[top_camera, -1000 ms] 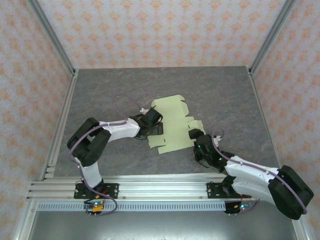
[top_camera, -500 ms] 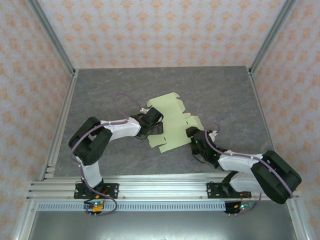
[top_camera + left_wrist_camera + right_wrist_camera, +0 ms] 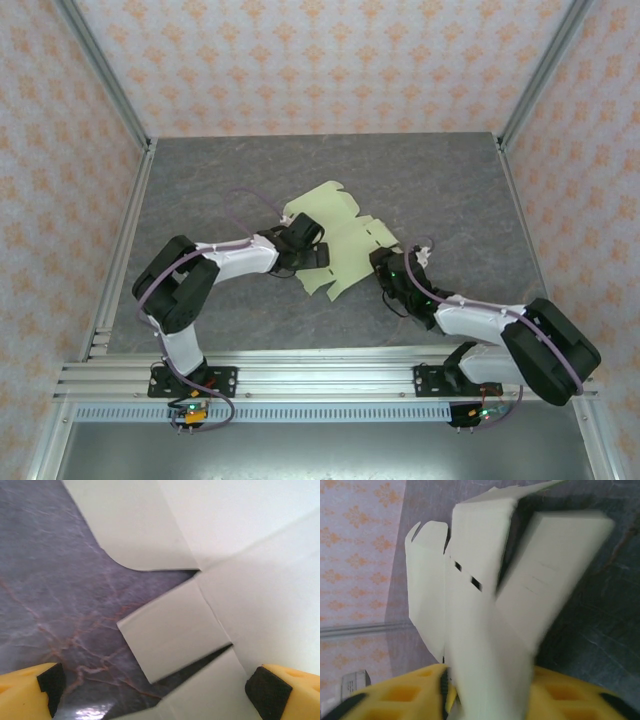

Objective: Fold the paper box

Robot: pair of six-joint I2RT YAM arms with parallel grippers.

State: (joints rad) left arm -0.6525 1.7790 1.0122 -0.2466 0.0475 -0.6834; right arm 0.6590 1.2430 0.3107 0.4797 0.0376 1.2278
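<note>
Surface: a dark grey, marble-veined table (image 3: 450, 190) is seen.
Laid on it: a pale yellow-green paper box (image 3: 340, 240), unfolded as a die-cut sheet, near the middle.
Flaps: some are raised.

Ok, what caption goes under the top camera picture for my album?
An unfolded yellow-green paper box on a grey table, the right claw closing on one edge, the left claw open at another.

Field notes: we read this as a robotics lab test cell, not a lived-in room. Aluminium posts (image 3: 103, 70) frame flat wall panels (image 3: 330, 60) printed with an orange motif, possibly wallpaper. A slotted aluminium rail (image 3: 330, 375) carries the bolted arm bases (image 3: 190, 380) at the near edge of a grey marble-look tabletop (image 3: 220, 180).
</note>
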